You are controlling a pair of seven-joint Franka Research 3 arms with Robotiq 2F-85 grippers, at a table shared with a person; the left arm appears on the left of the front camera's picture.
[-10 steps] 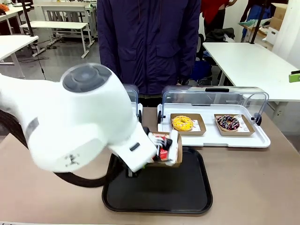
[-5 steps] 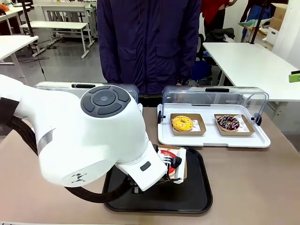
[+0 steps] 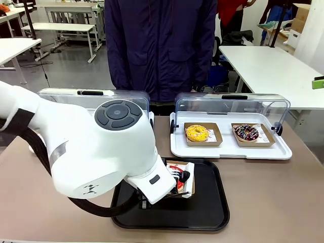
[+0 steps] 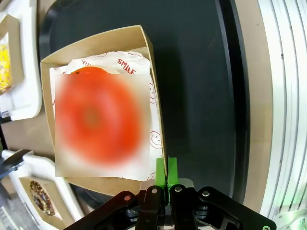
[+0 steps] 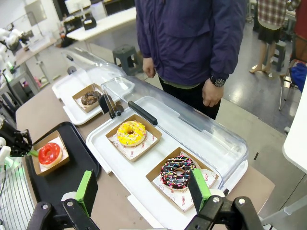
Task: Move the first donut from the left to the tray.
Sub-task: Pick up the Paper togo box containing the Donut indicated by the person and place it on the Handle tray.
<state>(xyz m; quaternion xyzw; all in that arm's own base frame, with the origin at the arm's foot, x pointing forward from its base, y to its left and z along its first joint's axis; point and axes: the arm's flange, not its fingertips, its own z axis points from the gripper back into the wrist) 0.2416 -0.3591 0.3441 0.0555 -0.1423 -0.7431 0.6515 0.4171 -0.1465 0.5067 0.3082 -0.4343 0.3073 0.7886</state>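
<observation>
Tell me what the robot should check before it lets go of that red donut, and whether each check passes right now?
1. Red donut over the black tray: ok.
2. Cardboard holder resting flat on the tray: cannot tell.
3. Left gripper pinching the holder's edge, not the glaze: ok.
4. Holder inside the tray's rim: ok.
5. Right gripper open and apart from the yellow donut: ok.
6. Person's hand away from the tray: ok.

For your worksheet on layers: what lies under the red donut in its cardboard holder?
Under the red donut a white paper liner shows, inside the cardboard holder, which is held over the black tray. The tray surface beneath the holder is covered.
</observation>
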